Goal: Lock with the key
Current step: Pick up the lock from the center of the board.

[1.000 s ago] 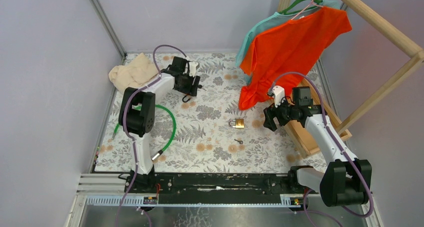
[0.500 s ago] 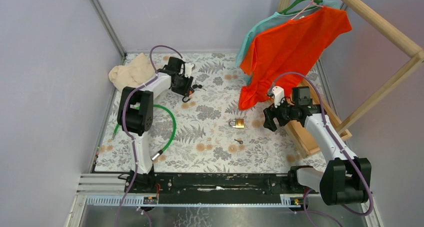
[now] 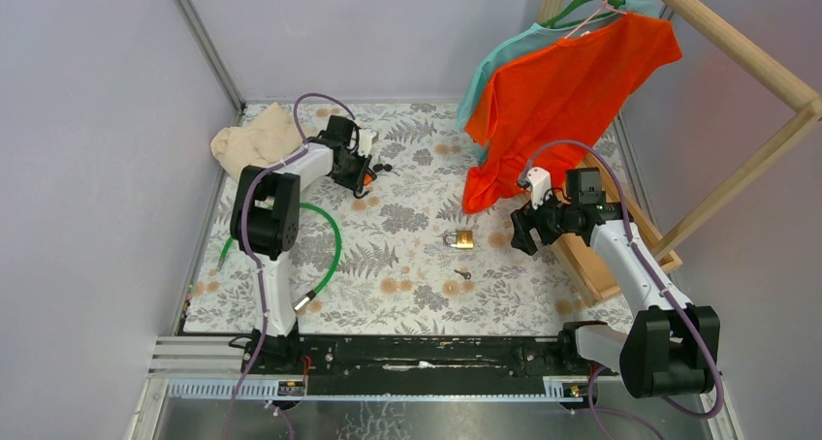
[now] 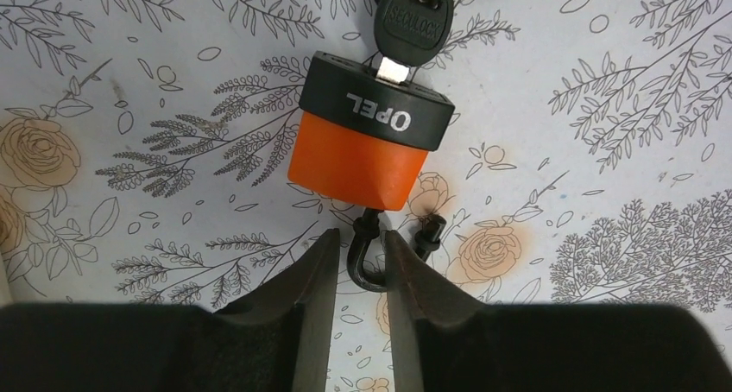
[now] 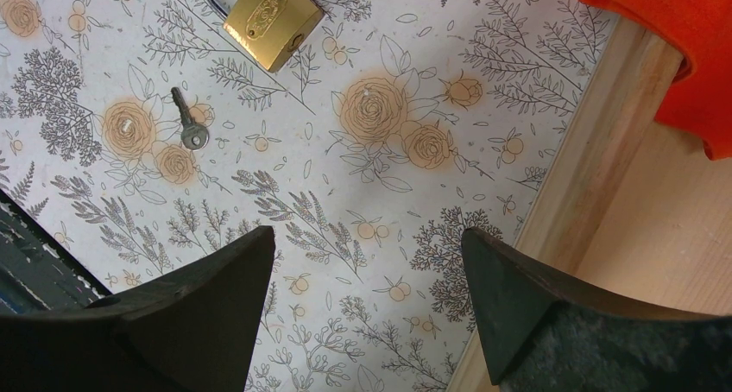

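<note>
Closing on the shackle [image 4: 367, 269] of the orange padlock [image 4: 356, 157]: left gripper [image 4: 361, 234], fingers drawn almost together with one leg of the black loop between them. Padlock lies flat on the floral desk [image 3: 407, 295], toward the far-left corner. Black cap reads OPEL. Black-headed key [image 4: 417, 19] seated in the cap, at the end away from the fingers.

Right gripper [image 5: 367, 235] near the right edge, jaws spread wide, nothing between them. Desk surface and the wooden rack base [image 5: 596, 167] show below it.

Brass padlock [image 5: 268, 16] lies about mid-desk, toward the right edge, shackle looks open. Small silver key [image 5: 190, 126] sits near it on the side of the near edge, apart from it, not touching.

Beige cloth [image 3: 254, 140] bunched in the far-left corner. Green cable [image 3: 335, 235] looped by the left edge. Orange shirt [image 3: 567, 91] and teal shirt [image 3: 492, 67] hang at the far-right corner.
</note>
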